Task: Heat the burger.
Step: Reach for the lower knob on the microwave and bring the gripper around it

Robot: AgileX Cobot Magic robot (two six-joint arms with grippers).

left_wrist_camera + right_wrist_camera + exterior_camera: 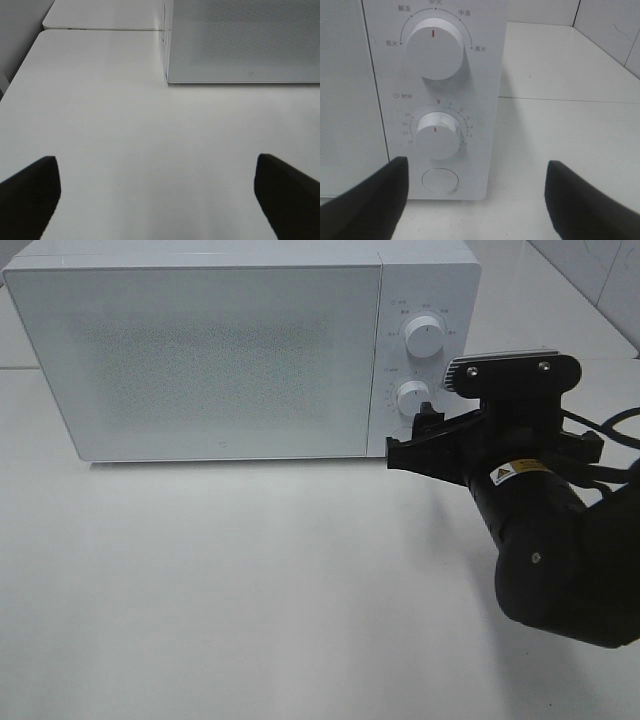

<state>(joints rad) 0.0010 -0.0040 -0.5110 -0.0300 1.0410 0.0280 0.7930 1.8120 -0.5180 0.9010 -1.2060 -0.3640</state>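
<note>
The burger is not in view in any frame. The white microwave (210,350) stands at the back of the table with its door (200,360) closed; it also shows in the left wrist view (245,45). My right gripper (412,440) is open and empty, just in front of the control panel below the timer knob (412,397). In the right wrist view the open right gripper (480,200) faces the panel, with its fingers (370,200) on either side of the timer knob (437,135); that knob's red mark points up toward 0. My left gripper (160,200) is open and empty over the table.
The panel has an upper power knob (425,338), seen in the right wrist view (435,47) too, and a round button (439,181) at the bottom. The white table (250,580) stretches in front of the microwave. A tiled wall rises at the back right.
</note>
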